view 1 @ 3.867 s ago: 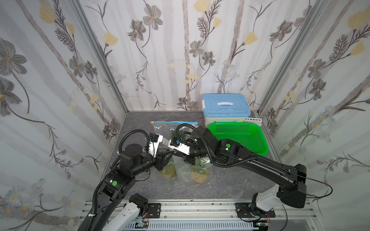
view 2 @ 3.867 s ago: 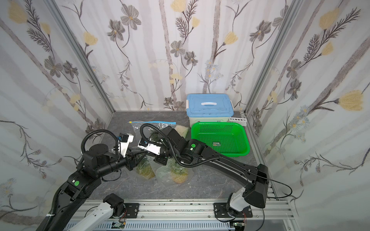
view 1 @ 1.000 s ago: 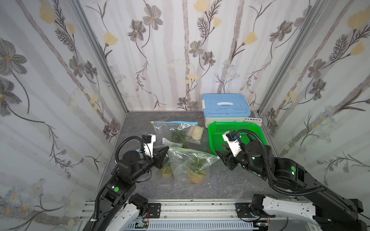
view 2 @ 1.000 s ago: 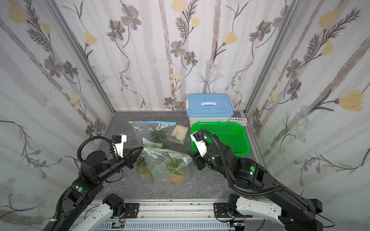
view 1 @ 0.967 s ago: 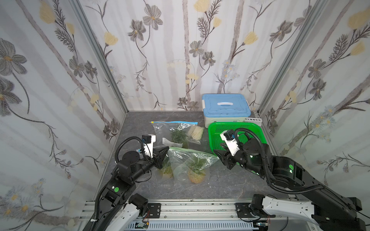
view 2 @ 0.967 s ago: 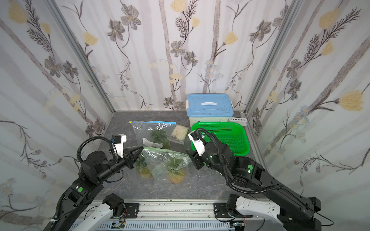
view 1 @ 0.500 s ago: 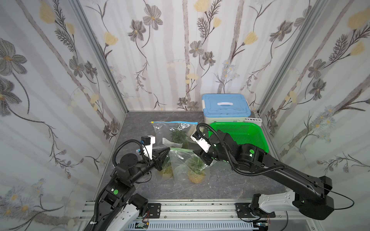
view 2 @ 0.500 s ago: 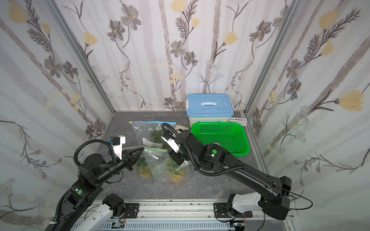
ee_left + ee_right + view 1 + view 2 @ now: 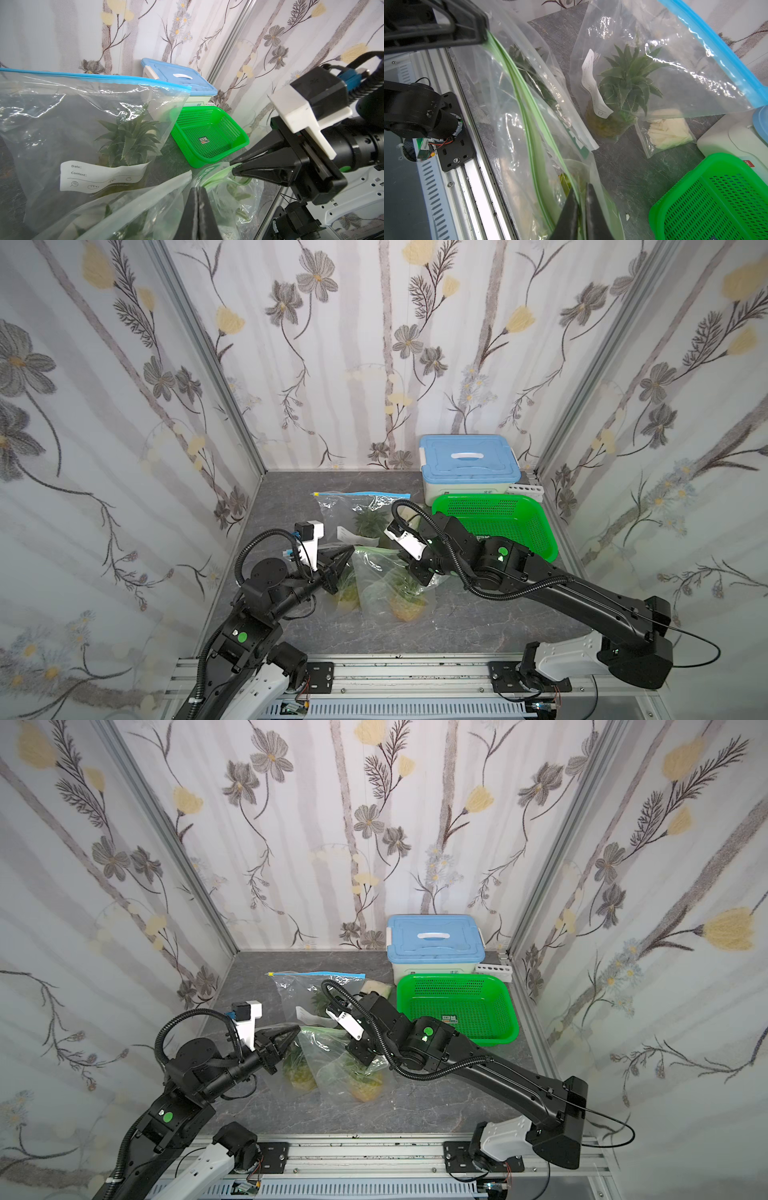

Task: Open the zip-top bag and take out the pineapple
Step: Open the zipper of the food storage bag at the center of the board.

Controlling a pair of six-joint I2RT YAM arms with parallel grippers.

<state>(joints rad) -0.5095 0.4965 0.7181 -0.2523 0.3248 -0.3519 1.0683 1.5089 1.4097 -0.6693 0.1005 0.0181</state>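
Glossy clr plastic zip-top bag, smooth grn plastic basket, matt stone-look table.

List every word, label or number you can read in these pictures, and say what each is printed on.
"Date:" on the white label of the blue-zip bag.
"Content:" on the same label.
Fine print under that label: too blurred.
Sticker in the green basket: too small.
Red mark on the blue-lidded box: cut off, unreadable.
Green print on the green-zip bag: unreadable.

The grey tabletop carries zip-top bags, green basket, blue-lidded box.
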